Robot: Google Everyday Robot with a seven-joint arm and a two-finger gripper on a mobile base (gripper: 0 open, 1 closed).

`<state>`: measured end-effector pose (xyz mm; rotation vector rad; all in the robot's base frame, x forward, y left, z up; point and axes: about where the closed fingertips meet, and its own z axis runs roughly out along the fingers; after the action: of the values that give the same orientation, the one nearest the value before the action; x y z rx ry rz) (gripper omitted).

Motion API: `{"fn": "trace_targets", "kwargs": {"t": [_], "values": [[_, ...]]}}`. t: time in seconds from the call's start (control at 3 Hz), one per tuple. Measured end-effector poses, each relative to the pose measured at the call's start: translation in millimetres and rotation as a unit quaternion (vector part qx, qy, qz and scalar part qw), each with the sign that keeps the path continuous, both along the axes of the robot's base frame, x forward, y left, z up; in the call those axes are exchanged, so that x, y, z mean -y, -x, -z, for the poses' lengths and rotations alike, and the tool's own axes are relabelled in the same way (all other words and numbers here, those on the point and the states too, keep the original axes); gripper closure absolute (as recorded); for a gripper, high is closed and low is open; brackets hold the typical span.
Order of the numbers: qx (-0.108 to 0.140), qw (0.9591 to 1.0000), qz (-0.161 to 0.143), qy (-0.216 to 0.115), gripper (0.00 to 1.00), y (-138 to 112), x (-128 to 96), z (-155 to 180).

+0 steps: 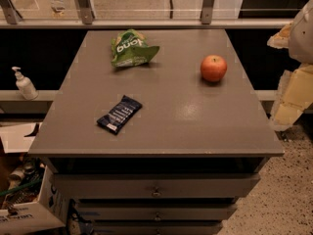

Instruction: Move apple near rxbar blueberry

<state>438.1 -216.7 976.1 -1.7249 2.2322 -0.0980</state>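
Observation:
The apple (213,68) is round and red-orange and sits on the right rear part of the grey table top (186,116). The rxbar blueberry (119,113), a flat dark navy bar with white lettering, lies at an angle on the left front part of the table. The two are well apart. My arm and gripper (288,104) show as pale blocks at the right edge of the view, beside the table and to the right of the apple, touching nothing.
A green chip bag (131,48) with white lettering lies at the table's rear left. Drawers (156,185) sit below the front edge. A pump bottle (24,84) stands on a ledge to the left, and boxes (24,214) on the floor.

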Motion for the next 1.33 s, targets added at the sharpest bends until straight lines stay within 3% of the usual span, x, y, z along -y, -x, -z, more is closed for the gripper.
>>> {"fn": "trace_targets", "kwargs": {"t": [0.67,1.33], "values": [[0.001,1.0000,0.000,0.000,0.00,0,0,0],[0.024,0.9990,0.003,-0.036,0.00,-13,2,9]]}}
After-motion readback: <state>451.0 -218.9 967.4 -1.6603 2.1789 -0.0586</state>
